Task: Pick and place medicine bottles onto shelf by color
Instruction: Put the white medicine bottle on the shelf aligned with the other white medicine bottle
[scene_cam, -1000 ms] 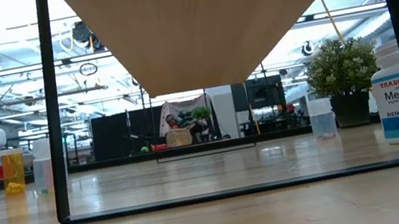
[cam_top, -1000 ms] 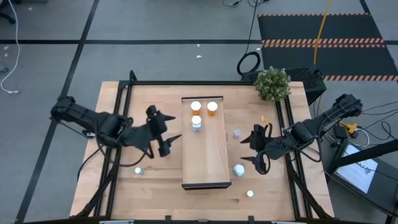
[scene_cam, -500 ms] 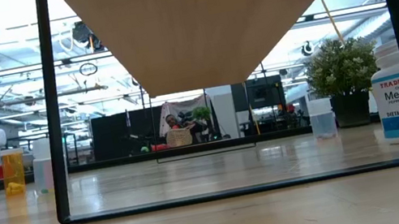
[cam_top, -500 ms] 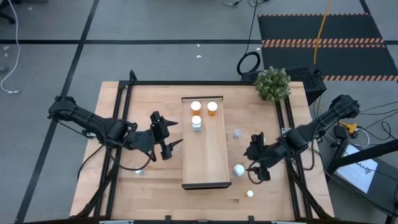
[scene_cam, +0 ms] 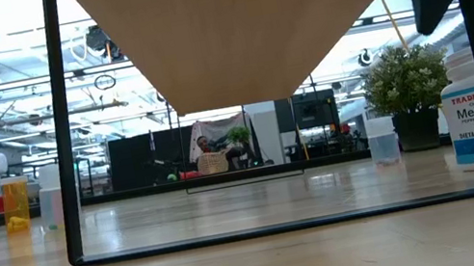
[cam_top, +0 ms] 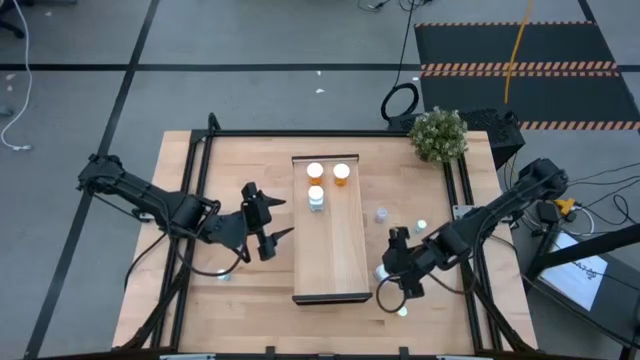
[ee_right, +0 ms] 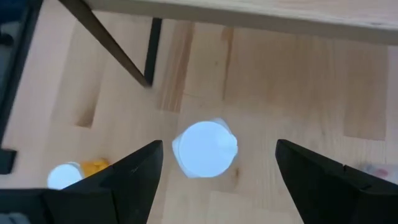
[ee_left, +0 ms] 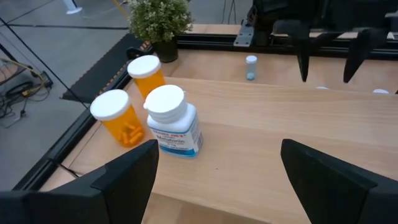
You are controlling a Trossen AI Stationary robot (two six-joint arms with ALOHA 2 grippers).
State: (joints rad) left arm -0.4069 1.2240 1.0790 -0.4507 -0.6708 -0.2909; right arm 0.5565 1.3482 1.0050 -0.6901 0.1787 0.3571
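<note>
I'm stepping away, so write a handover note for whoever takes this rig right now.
Right gripper: open, poised over the white-capped bottle beside the shelf's near right corner, not gripping.
Left gripper: open, empty, waiting left of the shelf.
Done: two orange bottles and one white bottle stand at the shelf's far end.
Left: the loose bottles on the table, on both sides of the shelf.

Robotics lab, framed wooden desk [cam_top: 250, 290] sitting on grey taped floor [cam_top: 100, 100], cables [cam_top: 15, 120] trailing, hazard-striped mat [cam_top: 520, 50] lying nearby
</note>
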